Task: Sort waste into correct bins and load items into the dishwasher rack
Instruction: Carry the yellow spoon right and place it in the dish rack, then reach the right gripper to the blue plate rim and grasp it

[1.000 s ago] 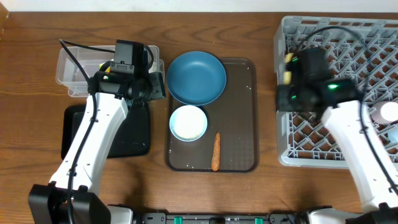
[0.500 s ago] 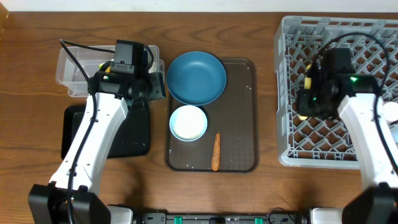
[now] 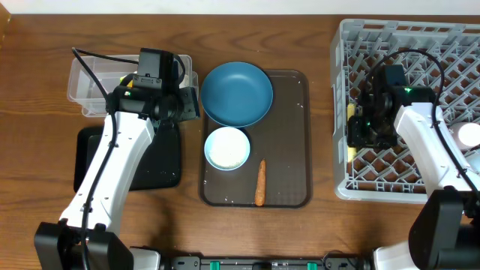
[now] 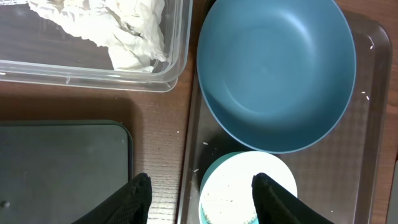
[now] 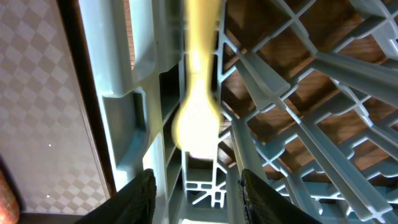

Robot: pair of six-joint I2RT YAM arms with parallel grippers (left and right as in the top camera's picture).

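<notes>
The pale yellow spoon (image 5: 196,121) (image 3: 350,112) lies in a slot along the left edge of the grey dishwasher rack (image 3: 420,45). My right gripper (image 5: 199,196) (image 3: 358,135) hangs just in front of it, open, its fingers astride the rack's ribs and off the spoon. My left gripper (image 4: 202,199) (image 3: 187,103) hovers open and empty over the seam between the black bin (image 4: 62,168) and the white bowl (image 4: 249,186) (image 3: 227,148), which holds rice grains. The blue plate (image 3: 237,93) sits behind the bowl. A carrot stick (image 3: 260,182) lies on the brown tray. Crumpled tissue (image 4: 118,25) lies in the clear bin (image 3: 90,82).
The dark brown serving tray (image 3: 289,150) carries the plate, bowl and carrot in the middle of the wooden table. A pale cup (image 3: 469,135) stands in the rack at its right edge. The black bin (image 3: 161,161) lies under my left arm.
My right arm carried the spoon over the rack and back to its left edge, then opened and let it go into the slot. The left arm stayed still.
</notes>
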